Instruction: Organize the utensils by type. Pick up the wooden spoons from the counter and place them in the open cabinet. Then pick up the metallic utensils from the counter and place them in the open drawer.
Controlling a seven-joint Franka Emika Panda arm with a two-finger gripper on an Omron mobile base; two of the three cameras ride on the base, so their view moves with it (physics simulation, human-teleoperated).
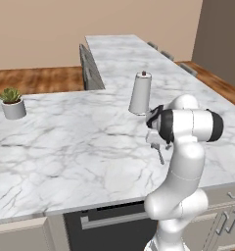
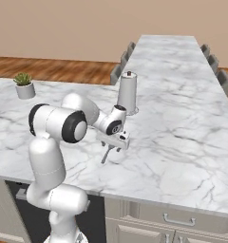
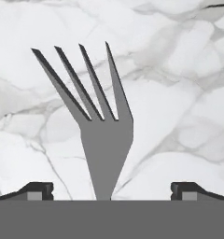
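Pincer: my pincer [image 3: 112, 189] stands wide open, low over the tabletop and pointing down at it; in the hand view its two dark fingertips [image 3: 35, 190] sit far apart at the bottom corners, and nothing is clamped between them.
Between the jaws: the grey steel fork [image 3: 97, 119] lies in the gap, about midway, touching neither tip as far as I can tell.
Fork: four prongs fan away from me toward the top of the hand view, and the neck narrows down toward my palm; in the right base view its slim grey handle [image 2: 106, 155] pokes out from under my hand, lying flat on the marble.
My hand from the sides: in the left base view the pincer [image 1: 156, 143] hangs just below my wrist, with the fork's handle [image 1: 160, 157] showing beneath it.
Tabletop: white marble with grey veins [image 1: 65, 142], near its front edge where I work.
Nearby: a white paper towel roll [image 2: 127, 92] stands upright on its holder just behind my hand.
Further off: a small green plant in a grey pot [image 1: 12, 103] sits well apart, toward the far left of the slab.
Beyond: chair backs [image 2: 123, 61] line the long arm of the marble top, over a wooden floor.
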